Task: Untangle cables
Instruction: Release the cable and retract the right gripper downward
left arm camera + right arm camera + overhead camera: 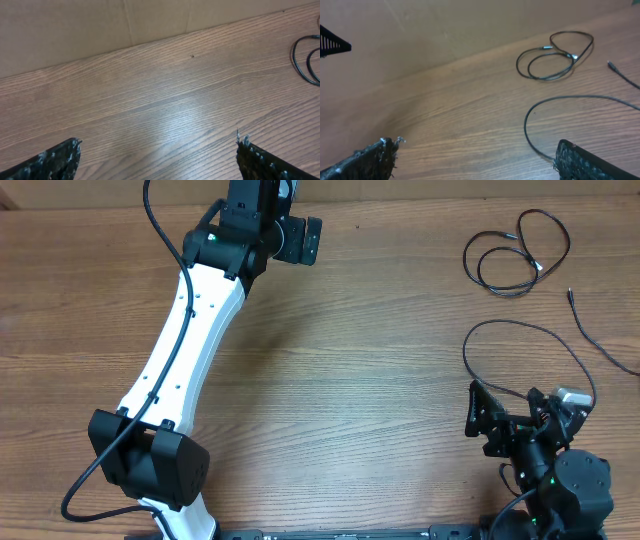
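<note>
Toothed black fingers (370,160) of the right gripper (477,150) fill the bottom corners of its wrist view. They are spread wide with nothing held between them, which suits an arm that has not yet chosen a cord. The cables (515,252) lie in the far right part of the table (350,380). A small coil (555,55) of two overlapping loops, its plugs resting among its own turns, looks like the only real tangle. A long cord (528,327) arcs in one open loop nearer the right gripper, and one side of it runs down just beside that gripper's right finger. A loose end (600,340) with a plug trails off toward the right edge; whether it belongs to the long cord cannot be told. Neither gripper touches any of them. The right arm sits folded low at the near right corner, close to the long loop, so it is probably the arm to reach first. The left gripper (316,240) hovers at the far edge near the table's middle, jaws equally wide and empty, aimed along the wood toward the coil, which shows only at the right edge of its wrist view. A cardboard wall (100,25) backs the table behind it.
</note>
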`<action>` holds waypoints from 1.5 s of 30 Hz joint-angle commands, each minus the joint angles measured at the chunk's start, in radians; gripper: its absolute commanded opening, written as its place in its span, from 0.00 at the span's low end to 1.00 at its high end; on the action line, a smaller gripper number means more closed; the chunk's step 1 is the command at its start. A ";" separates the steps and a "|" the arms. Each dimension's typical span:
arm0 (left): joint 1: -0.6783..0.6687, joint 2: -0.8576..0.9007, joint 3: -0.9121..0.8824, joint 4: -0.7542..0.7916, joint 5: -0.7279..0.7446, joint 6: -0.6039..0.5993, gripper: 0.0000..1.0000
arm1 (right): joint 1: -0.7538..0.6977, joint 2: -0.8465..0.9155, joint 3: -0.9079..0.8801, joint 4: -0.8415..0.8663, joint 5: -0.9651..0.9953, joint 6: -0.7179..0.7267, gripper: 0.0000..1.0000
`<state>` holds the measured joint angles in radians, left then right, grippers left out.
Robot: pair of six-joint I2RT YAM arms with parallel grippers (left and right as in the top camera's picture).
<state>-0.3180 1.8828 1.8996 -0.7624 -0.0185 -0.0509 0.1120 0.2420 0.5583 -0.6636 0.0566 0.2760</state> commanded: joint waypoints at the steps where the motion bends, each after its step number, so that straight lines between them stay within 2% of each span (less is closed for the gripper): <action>1: 0.003 -0.019 0.015 0.003 0.011 -0.009 1.00 | -0.007 -0.047 -0.053 0.037 0.025 -0.019 1.00; 15: 0.003 -0.019 0.015 0.003 0.011 -0.009 0.99 | -0.069 -0.226 -0.295 0.326 0.024 -0.020 1.00; 23: 0.003 -0.019 0.015 0.003 0.011 -0.009 1.00 | -0.069 -0.239 -0.423 0.500 0.002 -0.074 1.00; 37: 0.003 -0.019 0.015 0.003 0.011 -0.009 1.00 | -0.069 -0.240 -0.552 0.638 0.002 -0.103 1.00; 45: 0.003 -0.019 0.015 0.003 0.011 -0.009 1.00 | -0.069 -0.240 -0.551 0.598 0.002 -0.122 1.00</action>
<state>-0.3183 1.8828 1.8996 -0.7624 -0.0181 -0.0509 0.0463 0.0139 0.0185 -0.0559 0.0666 0.1825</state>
